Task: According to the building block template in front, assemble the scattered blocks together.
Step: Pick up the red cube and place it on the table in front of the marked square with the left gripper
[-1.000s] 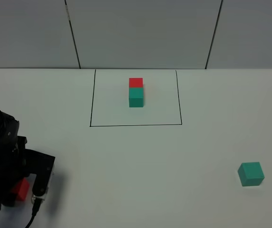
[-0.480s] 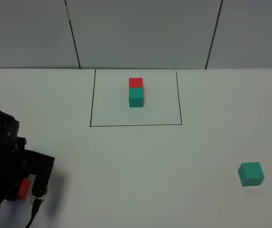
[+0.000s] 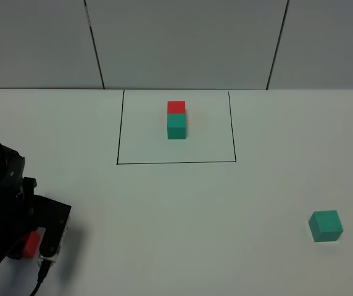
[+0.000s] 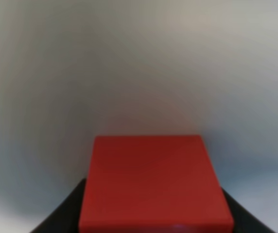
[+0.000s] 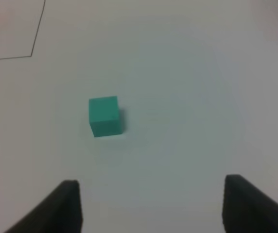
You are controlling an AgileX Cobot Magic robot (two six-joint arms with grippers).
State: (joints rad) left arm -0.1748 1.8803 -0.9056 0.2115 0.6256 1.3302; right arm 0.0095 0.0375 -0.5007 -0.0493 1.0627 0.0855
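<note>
Grip check: left gripper (image 3: 22, 251) clamping the red cube (image 4: 153, 182); right gripper (image 5: 151, 206) hanging open and empty.
I am seeing the left jaws pressing on both sides of the red cube, low at the table (image 3: 164, 216). The teal cube (image 5: 104, 115) is lying ahead of the right fingers, apart from them. The building block template (image 3: 176, 120) is sitting inside its black rectangle (image 3: 176, 163), well beyond both grippers.
</note>
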